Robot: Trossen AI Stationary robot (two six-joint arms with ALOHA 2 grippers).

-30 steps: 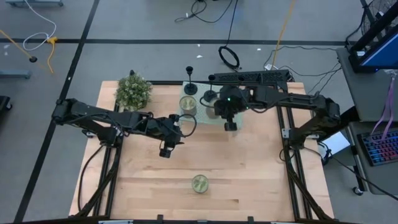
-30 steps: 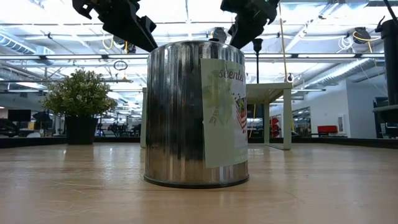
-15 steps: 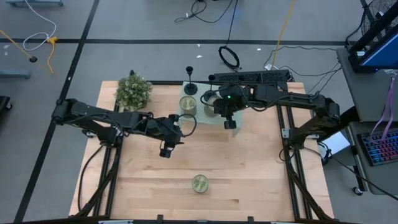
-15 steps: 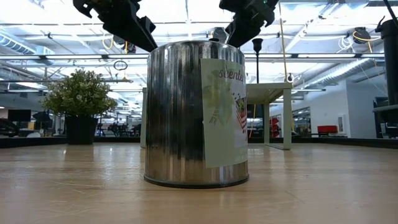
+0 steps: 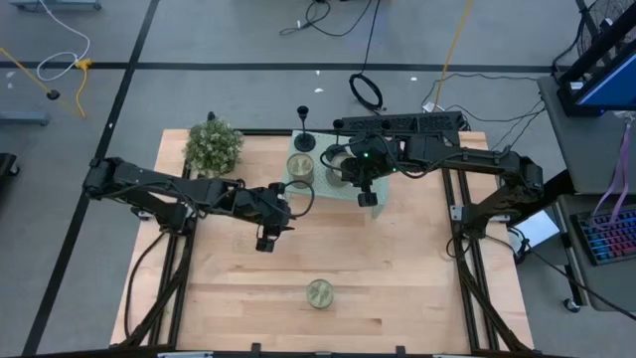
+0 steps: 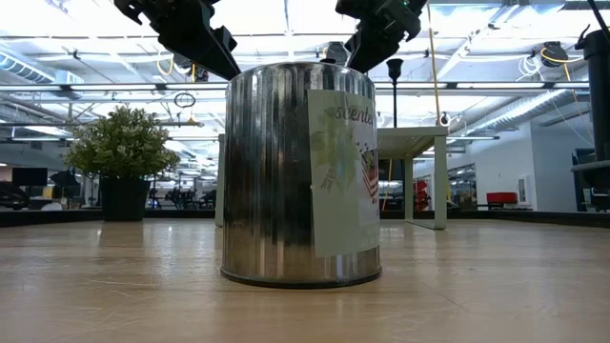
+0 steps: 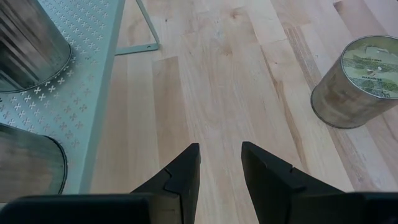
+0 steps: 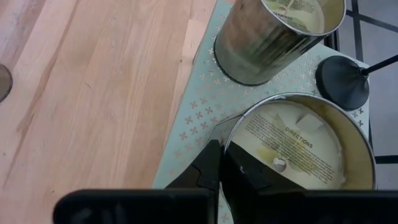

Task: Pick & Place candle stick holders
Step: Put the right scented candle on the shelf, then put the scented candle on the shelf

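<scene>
Shifted slightly toward the raised tray [image 8: 205,93], the right gripper [image 8: 221,163] pinches the rim of a jar [image 8: 298,146], the left gripper [image 7: 220,163] apart, while 1 candle stick holder [image 8: 342,81], probably light and rigid, invites a stem grasp.

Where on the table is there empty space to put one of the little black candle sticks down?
Bare wood lies between the left hand and the lone jar near the front edge, and along the table's right side. It is crowded at the back: the pale green stand holds two jars, black holders, and the right hand hangs there.
</scene>
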